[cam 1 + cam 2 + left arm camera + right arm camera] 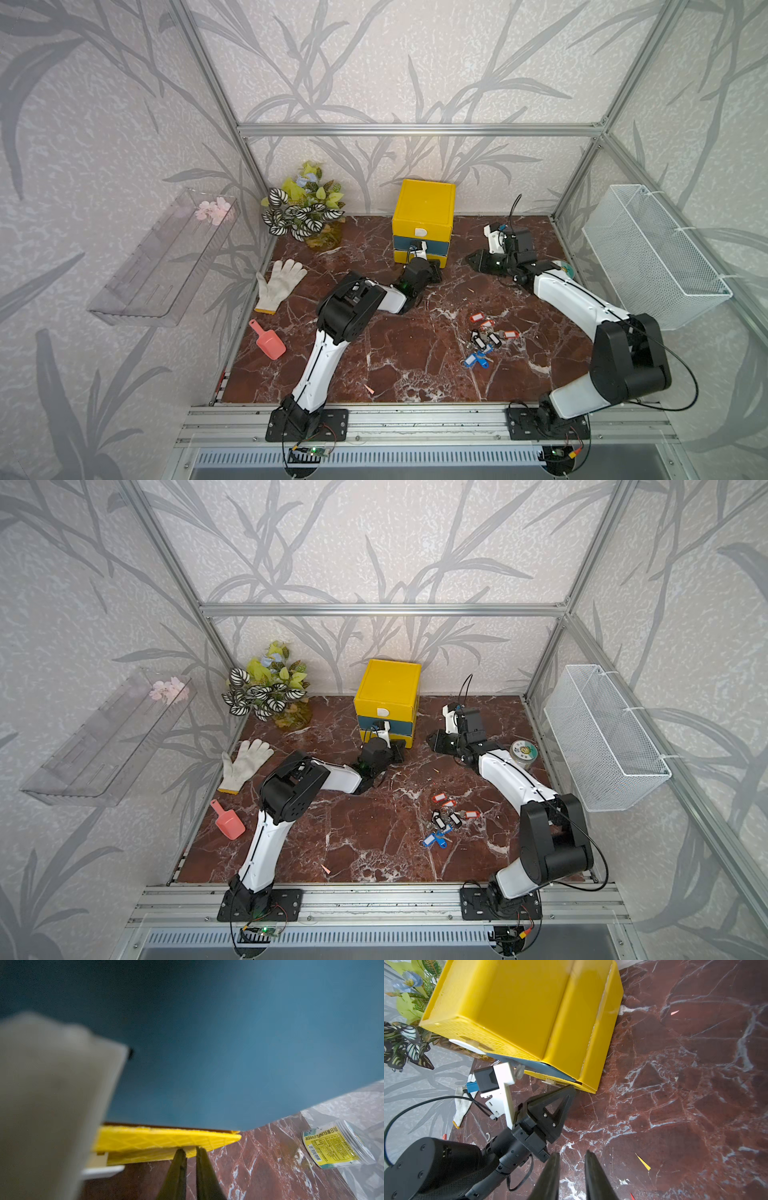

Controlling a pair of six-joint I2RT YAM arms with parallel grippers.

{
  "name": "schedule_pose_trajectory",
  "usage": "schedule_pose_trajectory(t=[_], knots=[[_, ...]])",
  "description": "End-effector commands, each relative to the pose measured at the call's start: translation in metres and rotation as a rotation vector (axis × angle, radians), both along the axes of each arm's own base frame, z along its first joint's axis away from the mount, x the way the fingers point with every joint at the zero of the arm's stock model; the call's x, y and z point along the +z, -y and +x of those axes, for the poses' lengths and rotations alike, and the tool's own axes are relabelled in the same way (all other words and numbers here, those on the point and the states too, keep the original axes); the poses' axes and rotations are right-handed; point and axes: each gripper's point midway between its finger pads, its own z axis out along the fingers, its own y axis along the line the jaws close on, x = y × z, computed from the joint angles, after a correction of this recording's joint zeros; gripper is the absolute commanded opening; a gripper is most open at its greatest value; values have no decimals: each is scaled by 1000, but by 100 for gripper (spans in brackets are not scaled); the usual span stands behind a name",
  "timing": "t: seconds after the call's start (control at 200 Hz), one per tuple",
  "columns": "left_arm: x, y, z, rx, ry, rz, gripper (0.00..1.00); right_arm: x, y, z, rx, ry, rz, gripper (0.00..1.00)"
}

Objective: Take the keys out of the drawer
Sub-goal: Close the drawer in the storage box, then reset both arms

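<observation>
in both top views, low and right of centre on the marble table [374,374]: the keys [484,338] [446,821], heaped loose outside the drawers, with red-orange, black and blue tags showing. metal parts too small to count. well apart from both grippers.

at upper centre, the yellow drawer unit [424,203]. left gripper [436,268] low against its bottom front, tips mostly hidden under its own wrist. right gripper [472,261] just right of the unit, well above the marble, pointing left, gap unreadable from here. a jar [523,752] beside the right arm, half covered by that arm in a top view.

in the left wrist view, filling most of the frame and out of focus: the teal drawer front [207,1043]. at left, a pale block [52,1095], too blurred to name. below, the yellow bottom drawer [155,1140], with the left gripper's fingers [178,1167] at its edge, narrowly parted. a pale strip by the fingers, pinched or not, cannot tell. at lower right, the jar, yellow label reading sunflower.

in the right wrist view, upper left: the unit's yellow top and side, the teal front only a sliver. at centre, one black triangular finger of the left gripper touching the bottom front, its partner hidden behind. at the bottom edge, cut off by the frame, the right gripper's fingers [552,1167], slightly apart, bare marble between, grasping nothing.
</observation>
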Motion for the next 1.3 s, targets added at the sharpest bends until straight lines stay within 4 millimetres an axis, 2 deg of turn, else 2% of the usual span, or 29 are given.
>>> schedule_pose_trajectory(t=[0.0,0.09,0.145,0.27,0.37,0.445,0.545,0.64,0.73,0.81,0.85,0.945,0.965,1.005,1.045,1.06,1.08,1.085,1.09,1.095,1.1,1.105,1.11,1.135,1.175,1.24,1.26,1.295], knots=[[19,1,-3,-8,27,-40,14,11,6,-2,-14,40,-5,25],[30,-12,-21,-14,19,-52,14,12,16,-1,-40,39,1,26],[42,-22,-36,-18,24,-61,14,10,31,1,-80,41,-9,26],[74,-59,-68,18,49,1,14,-5,80,3,-220,53,-130,28],[102,-91,-88,34,54,170,15,-23,121,3,-341,62,-319,30],[119,-135,-98,137,17,367,15,-34,146,3,-411,96,-462,32],[150,-196,-114,267,95,618,15,-49,172,-3,-496,171,-592,33],[163,-259,-127,437,180,745,27,-59,183,-6,-505,222,-703,34],[142,-315,-134,555,159,748,32,-70,178,-7,-486,315,-689,35],[112,-349,-132,627,117,734,36,-71,159,-7,-411,423,-664,36],[96,-357,-127,617,100,740,37,-70,148,-7,-363,466,-657,36],[60,-359,-107,520,69,745,39,-79,125,-18,-231,542,-608,36],[53,-359,-102,496,58,741,39,-75,122,-20,-220,593,-600,35],[48,-362,-89,488,43,747,39,-73,113,-25,-185,654,-584,36],[41,-360,-83,425,-22,782,39,-75,115,-24,-189,630,-589,37],[38,-359,-82,400,-28,784,39,-75,117,-22,-200,612,-595,42],[36,-357,-81,380,1,786,39,-75,121,-17,-222,590,-602,56],[35,-357,-80,378,9,783,39,-75,121,-17,-222,590,-602,56],[35,-357,-80,380,18,779,39,-75,124,-16,-240,581,-609,63],[35,-358,-79,387,26,774,39,-76,127,-14,-257,564,-611,82],[35,-359,-79,392,32,768,39,-77,127,-13,-258,557,-608,91],[36,-360,-78,401,44,761,39,-77,127,-13,-258,557,-608,91],[37,-361,-77,409,54,755,39,-78,131,-11,-281,541,-614,98],[41,-370,-78,459,67,725,40,-79,135,-12,-293,528,-614,99],[33,-383,-87,474,18,652,41,-78,134,-13,-285,540,-603,99],[29,-404,-89,559,99,546,45,-78,134,-13,-285,539,-606,99],[32,-406,-87,570,123,543,47,-79,134,-13,-280,537,-609,99],[29,-405,-88,550,62,551,48,-79,134,-13,-281,543,-610,99]])
